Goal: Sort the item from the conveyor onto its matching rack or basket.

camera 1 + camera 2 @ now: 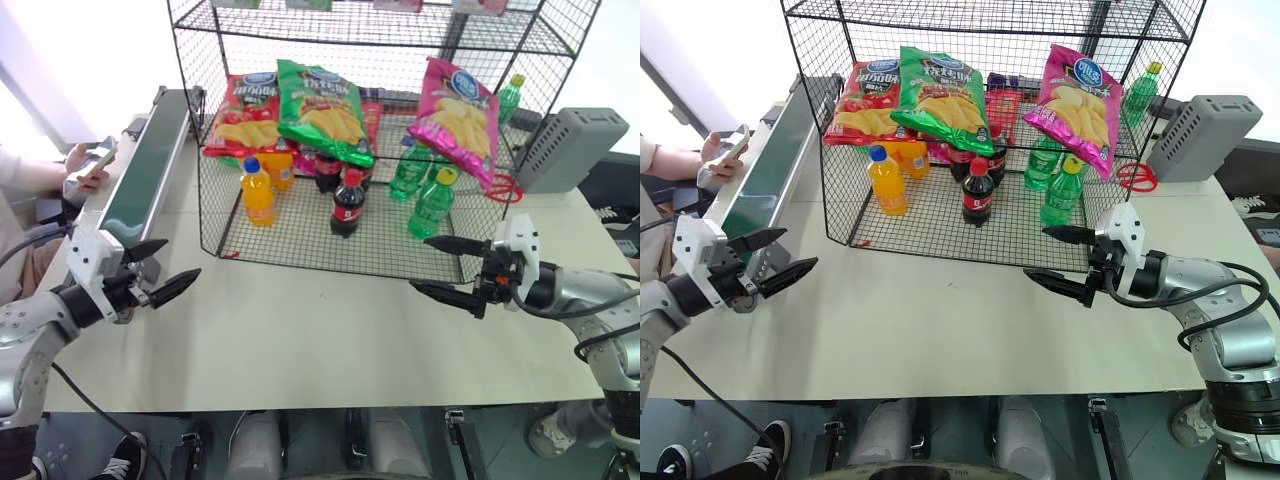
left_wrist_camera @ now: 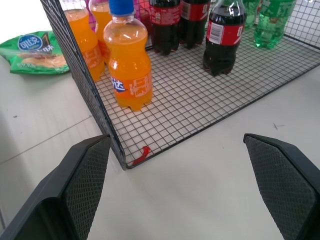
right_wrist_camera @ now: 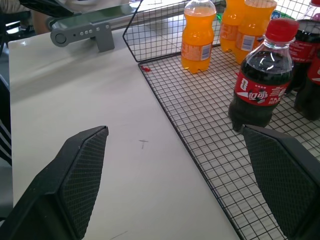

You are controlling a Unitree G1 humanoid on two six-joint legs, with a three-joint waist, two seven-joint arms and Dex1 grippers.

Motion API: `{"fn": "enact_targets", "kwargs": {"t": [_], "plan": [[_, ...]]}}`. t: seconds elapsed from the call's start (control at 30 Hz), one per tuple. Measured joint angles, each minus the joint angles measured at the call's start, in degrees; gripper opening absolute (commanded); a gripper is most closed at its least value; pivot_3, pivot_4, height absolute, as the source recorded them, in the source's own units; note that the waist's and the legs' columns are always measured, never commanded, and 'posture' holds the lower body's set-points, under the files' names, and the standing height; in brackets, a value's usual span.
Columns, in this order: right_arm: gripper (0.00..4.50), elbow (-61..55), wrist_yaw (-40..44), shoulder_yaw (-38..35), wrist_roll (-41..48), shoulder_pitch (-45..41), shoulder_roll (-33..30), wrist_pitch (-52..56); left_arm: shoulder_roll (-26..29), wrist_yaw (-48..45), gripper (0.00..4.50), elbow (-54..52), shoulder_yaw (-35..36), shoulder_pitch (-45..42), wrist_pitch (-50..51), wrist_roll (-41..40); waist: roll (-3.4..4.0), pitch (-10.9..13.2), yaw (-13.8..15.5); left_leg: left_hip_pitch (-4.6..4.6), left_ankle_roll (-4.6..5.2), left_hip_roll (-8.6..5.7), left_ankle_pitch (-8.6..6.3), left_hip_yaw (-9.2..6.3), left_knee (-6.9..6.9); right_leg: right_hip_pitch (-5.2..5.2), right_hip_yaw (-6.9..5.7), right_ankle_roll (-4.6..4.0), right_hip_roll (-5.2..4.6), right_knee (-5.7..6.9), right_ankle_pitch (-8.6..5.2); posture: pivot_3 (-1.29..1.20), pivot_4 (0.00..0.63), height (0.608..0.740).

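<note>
Left eye view has the left gripper (image 1: 163, 266) hovering over the near left of the table (image 1: 300, 340), fingers spread wide with nothing between them, just past the near end of the conveyor (image 1: 140, 180). The right gripper (image 1: 447, 268) mirrors it at near right, equally wide and empty, close to the open front of the rack (image 1: 380, 130). The belt looks bare; the magenta-pink chip bag (image 1: 458, 118) already lies on the rack's middle tier at far right, tilted over the green bottles (image 1: 430, 205), apart from the red chip bag (image 1: 243, 112) and green chip bag (image 1: 322, 108) at far left.

Judging from this, the sort seems done or waiting on another item. The risk: the pink bag slopes toward the rack's right edge and could slide off if a gripper bumps the wire, and the cola bottle (image 1: 347, 203) stands near enough to the front to be toppled by a careless reach.

Left wrist view shows another green chip bag (image 2: 34, 52) lying on the table outside the rack's wall; right wrist view shows the conveyor's grey end and the orange bottle (image 3: 198, 36)
</note>
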Motion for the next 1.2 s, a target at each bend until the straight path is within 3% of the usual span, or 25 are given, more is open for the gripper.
{"fn": "enact_targets", "kwargs": {"t": [1.2], "plan": [[4.43,1.8,0.2,0.1,-4.2,-1.6,0.6,-2.3,-0.4,-1.7,4.50,2.0,-0.8,-0.9,-2.8,2.2,0.00,0.0,0.0,0.00,0.00,0.00,0.00,0.02,0.00,0.00,0.00,0.01,0.00,0.02,0.00,0.00,0.150,0.740]]}}
